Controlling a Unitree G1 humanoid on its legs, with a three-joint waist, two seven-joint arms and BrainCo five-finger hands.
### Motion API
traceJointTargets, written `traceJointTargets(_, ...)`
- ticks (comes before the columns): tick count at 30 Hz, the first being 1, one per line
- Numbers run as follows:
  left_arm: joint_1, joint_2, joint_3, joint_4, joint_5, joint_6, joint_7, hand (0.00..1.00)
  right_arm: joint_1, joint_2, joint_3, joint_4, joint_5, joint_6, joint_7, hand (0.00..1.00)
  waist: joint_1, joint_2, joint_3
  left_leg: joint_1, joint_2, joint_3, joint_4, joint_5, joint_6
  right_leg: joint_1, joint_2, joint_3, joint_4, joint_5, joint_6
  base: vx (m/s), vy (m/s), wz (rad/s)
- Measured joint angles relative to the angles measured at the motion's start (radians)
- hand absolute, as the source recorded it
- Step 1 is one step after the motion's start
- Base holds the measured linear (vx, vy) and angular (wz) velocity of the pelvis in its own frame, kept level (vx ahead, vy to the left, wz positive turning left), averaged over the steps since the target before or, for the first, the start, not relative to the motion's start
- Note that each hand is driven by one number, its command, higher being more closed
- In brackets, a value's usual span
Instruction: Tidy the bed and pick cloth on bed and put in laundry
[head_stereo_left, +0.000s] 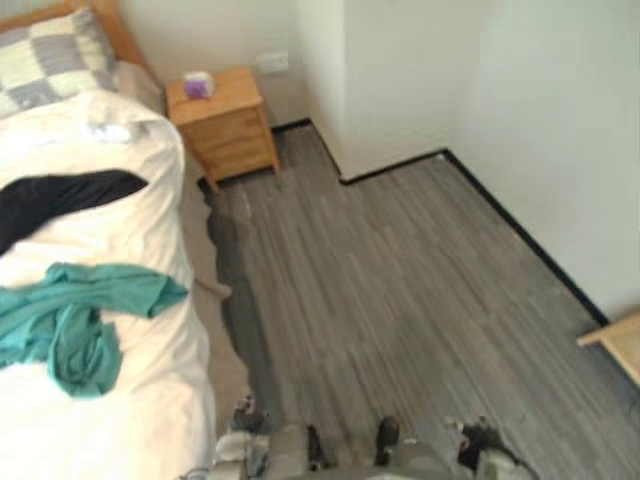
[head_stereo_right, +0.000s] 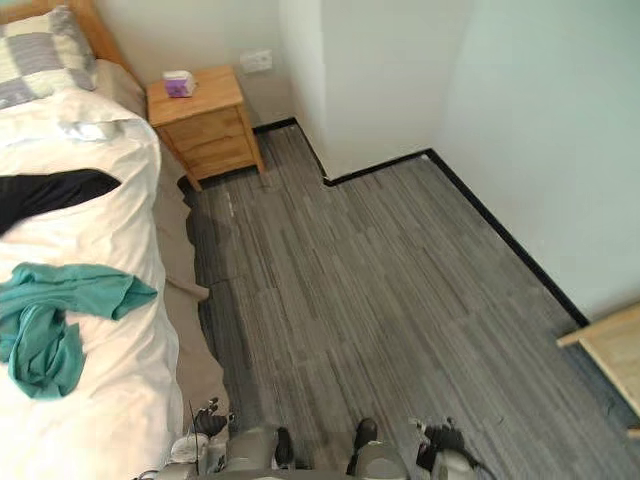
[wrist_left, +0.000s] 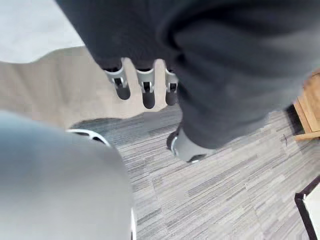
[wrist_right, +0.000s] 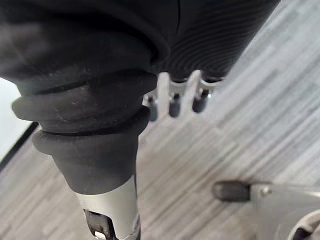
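While on bed (head_stereo_left: 110, 420), teal cloth (head_stereo_left: 70, 315), black cloth (head_stereo_left: 55, 195)

Left robot hand (wrist_left: 146, 85): smooth dark charcoal cover (wrist_left: 210, 55) over the back and wrist, silver fingers (wrist_left: 119, 80) in a row with rounded black tips and small dark insets near the ends. The thumb (wrist_left: 186, 146) ends in a pale grey cap with a dark rim. Right robot hand (wrist_right: 174, 102): same look, dark-tipped fingers (wrist_right: 201, 99) on silver stems, and a matte black ribbed cover (wrist_right: 85, 120) moulded into thick rounded rings like a bellows, narrowing to a silver-grey segment (wrist_right: 117, 207) with a dark rectangular slot.
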Motion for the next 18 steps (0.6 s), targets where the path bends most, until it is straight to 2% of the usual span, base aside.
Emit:
traceJointTargets(1,0.000,-0.004,-0.001,-0.007,0.001,0.000,0.000,0.00,-0.001,0.006,-0.004,-0.004,0.000,-0.001,-0.002,0.00,0.008,0.002,-0.001,0.003,-0.010,-0.002,-0.180,0.041,-0.026,0.006,-0.002,0.011,-0.010,-0.007,0.011,0.23,0.070,-0.36)
traceJointTargets(3,-0.001,-0.005,-0.002,-0.008,0.001,0.000,-0.003,0.00,-0.003,0.013,-0.003,-0.011,-0.003,-0.001,-0.010,0.00,0.015,0.007,0.002,-0.013,-0.010,-0.001,-0.386,0.137,-0.037,0.020,0.001,0.016,-0.028,-0.018,0.027,0.30,0.133,-0.18)
traceJointTargets(4,-0.003,-0.008,-0.004,-0.011,0.001,-0.005,-0.004,0.00,-0.005,0.016,-0.001,-0.012,-0.009,-0.001,-0.014,0.00,0.017,0.021,-0.002,-0.059,0.021,0.012,-0.434,0.175,-0.045,0.030,0.013,0.021,-0.035,-0.036,0.056,0.47,0.219,-0.13)
traceJointTargets(5,-0.005,-0.010,-0.003,-0.013,0.001,-0.005,-0.005,0.00,-0.007,0.016,0.003,-0.012,-0.009,-0.001,-0.014,0.00,0.021,0.023,0.000,-0.062,0.034,0.033,-0.428,0.220,-0.022,0.040,0.014,0.027,-0.035,-0.044,0.068,0.56,0.262,-0.19)
traceJointTargets(6,-0.009,-0.007,-0.003,-0.012,0.005,-0.003,-0.004,0.00,-0.012,0.022,0.009,-0.012,-0.010,-0.002,-0.013,0.00,0.024,0.014,-0.003,-0.043,0.021,0.073,-0.416,0.294,0.051,0.064,-0.016,0.040,-0.032,-0.067,0.106,0.54,0.242,-0.16)
traceJointTargets(7,-0.012,-0.006,-0.001,-0.013,0.009,-0.003,-0.006,0.00,-0.010,0.024,0.013,-0.012,-0.011,-0.003,-0.012,0.00,0.019,-0.002,-0.001,-0.031,0.001,0.083,-0.390,0.287,0.107,0.079,-0.043,0.039,-0.021,-0.075,0.132,0.65,0.284,-0.08)
traceJointTargets(8,-0.020,0.000,0.005,-0.012,0.014,0.003,-0.006,0.00,-0.009,0.037,0.017,-0.012,-0.018,-0.005,-0.011,0.00,0.012,-0.027,0.000,-0.023,-0.020,0.098,-0.338,0.231,0.138,0.089,-0.083,0.044,0.010,-0.064,0.159,0.42,0.183,-0.01)
traceJointTargets(9,-0.020,-0.001,0.010,-0.011,0.014,0.005,-0.006,0.00,-0.007,0.042,0.017,-0.010,-0.022,-0.006,-0.009,0.00,0.013,-0.033,-0.001,-0.013,-0.027,0.103,-0.314,0.209,0.144,0.088,-0.097,0.050,0.043,-0.056,0.182,0.53,0.270,0.02)
traceJointTargets(10,-0.020,0.005,0.020,-0.003,0.023,0.015,-0.005,0.00,0.008,0.050,0.015,-0.010,-0.039,-0.006,-0.004,0.00,0.013,-0.037,-0.003,0.033,-0.044,0.103,-0.300,0.158,0.146,0.070,-0.118,0.078,0.176,-0.060,0.196,0.52,0.286,0.09)
traceJointTargets(11,-0.018,0.008,0.018,0.003,0.034,0.019,-0.005,0.00,0.031,0.052,0.011,-0.011,-0.041,-0.006,0.007,0.00,0.009,-0.041,-0.005,0.086,-0.068,0.092,-0.305,0.113,0.148,0.001,-0.154,0.115,0.413,-0.059,0.229,0.73,0.395,0.38)
traceJointTargets(12,-0.017,0.010,0.011,0.001,0.040,0.023,-0.004,0.00,0.055,0.060,-0.006,-0.019,-0.028,-0.007,0.013,0.00,0.001,-0.050,-0.005,0.142,-0.101,0.052,-0.323,0.075,0.153,-0.087,-0.181,0.172,0.665,0.037,0.255,0.50,0.266,0.66)
traceJointTargets(13,-0.015,0.011,-0.004,0.001,0.041,0.026,-0.002,0.00,0.057,0.062,-0.024,-0.023,-0.030,-0.009,0.012,0.00,-0.013,-0.054,-0.005,0.182,-0.118,0.020,-0.334,0.060,0.156,-0.142,-0.190,0.197,0.808,0.063,0.268,0.54,0.229,1.04)
traceJointTargets(14,-0.016,0.016,-0.021,0.002,0.040,0.030,-0.002,0.00,0.060,0.058,-0.027,-0.021,-0.032,-0.008,0.010,0.00,-0.029,-0.054,-0.001,0.228,-0.133,-0.024,-0.349,0.045,0.156,-0.181,-0.192,0.191,0.933,0.039,0.266,0.58,0.164,1.36)
traceJointTargets(15,-0.016,0.017,-0.045,0.002,0.040,0.032,-0.002,0.00,0.069,0.054,-0.026,-0.022,-0.033,-0.008,0.010,0.00,-0.047,-0.051,0.001,0.289,-0.140,-0.081,-0.372,0.030,0.162,-0.216,-0.193,0.154,1.008,-0.014,0.248,0.60,0.128,1.33)
traceJointTargets(16,-0.016,0.017,-0.053,0.002,0.039,0.032,-0.001,0.00,0.075,0.053,-0.027,-0.023,-0.032,-0.009,0.010,0.00,-0.049,-0.040,0.007,0.322,-0.141,-0.108,-0.386,0.025,0.162,-0.235,-0.190,0.133,1.016,-0.045,0.234,0.62,0.068,1.48)
traceJointTargets(17,-0.027,0.019,-0.059,0.003,0.037,0.032,0.000,0.00,0.081,0.050,-0.027,-0.025,-0.031,-0.011,0.009,0.00,-0.049,-0.039,0.008,0.395,-0.138,-0.169,-0.422,0.019,0.157,-0.279,-0.172,0.077,0.965,-0.130,0.169,0.64,-0.005,1.26)
traceJointTargets(18,-0.030,0.020,-0.060,0.004,0.032,0.032,0.000,0.00,0.082,0.049,-0.026,-0.032,-0.029,-0.013,0.010,0.00,-0.052,-0.034,0.011,0.431,-0.125,-0.200,-0.435,0.016,0.151,-0.305,-0.155,0.060,0.873,-0.160,0.124,0.64,-0.045,1.50)
